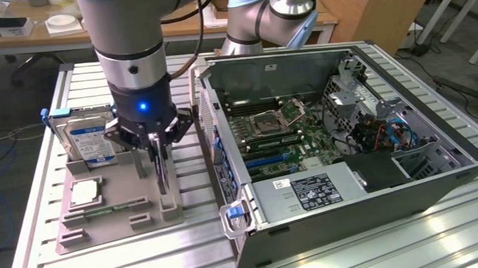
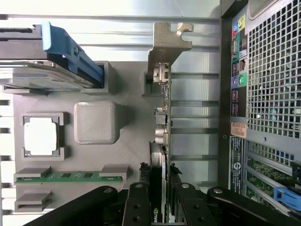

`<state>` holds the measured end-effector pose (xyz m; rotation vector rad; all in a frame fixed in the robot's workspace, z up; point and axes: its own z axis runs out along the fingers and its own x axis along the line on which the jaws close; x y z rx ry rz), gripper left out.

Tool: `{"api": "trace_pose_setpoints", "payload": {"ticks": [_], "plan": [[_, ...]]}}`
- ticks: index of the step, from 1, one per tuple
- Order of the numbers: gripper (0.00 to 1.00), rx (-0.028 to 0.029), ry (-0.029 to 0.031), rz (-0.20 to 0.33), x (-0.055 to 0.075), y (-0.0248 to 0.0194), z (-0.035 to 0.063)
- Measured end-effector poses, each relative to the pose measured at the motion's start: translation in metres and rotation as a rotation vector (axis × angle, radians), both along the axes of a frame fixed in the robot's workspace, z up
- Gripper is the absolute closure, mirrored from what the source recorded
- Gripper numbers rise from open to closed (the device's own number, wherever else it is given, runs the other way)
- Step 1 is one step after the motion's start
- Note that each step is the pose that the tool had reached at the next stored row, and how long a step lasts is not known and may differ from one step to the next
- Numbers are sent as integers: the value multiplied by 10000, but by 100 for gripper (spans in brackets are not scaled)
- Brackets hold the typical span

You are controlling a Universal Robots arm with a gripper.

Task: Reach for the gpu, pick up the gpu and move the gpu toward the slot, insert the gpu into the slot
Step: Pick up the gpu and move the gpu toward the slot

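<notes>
Gpu (image 2: 159, 160) edge showed partial lettering, seemingly "nvi". Power-supply label (image 1: 311, 192), at 5 o'clock from the motherboard (image 1: 303, 132), and hard-drive label (image 1: 92, 142) were illegible.

Bright, even indoor light. The ribbed silver aluminium tabletop (image 1: 454, 237) glares white at the exterior view's lower right and washes out to near white in the wrist view. The open black computer case (image 1: 322, 226) is dim in its recesses.

- The gpu (image 1: 161, 175) is seen as a thin dark card with a pale metal bracket (image 2: 167, 47) at one end.
- It is held upright with its long edge down, lifted above a grey holder (image 1: 115, 225) beside the open computer case (image 1: 431, 181).
- Both its faces are clasped by the gripper (image 2: 161, 189).
- The slot (image 1: 265, 159), long and blue, is set on the board inside the case, well apart from the card.
</notes>
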<state>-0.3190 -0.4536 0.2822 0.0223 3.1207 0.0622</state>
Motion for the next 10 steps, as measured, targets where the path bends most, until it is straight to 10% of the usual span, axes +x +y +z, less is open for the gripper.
{"api": "trace_pose_setpoints", "payload": {"ticks": [10], "plan": [[74, 0, 1, 0, 0, 0, 179]]}}
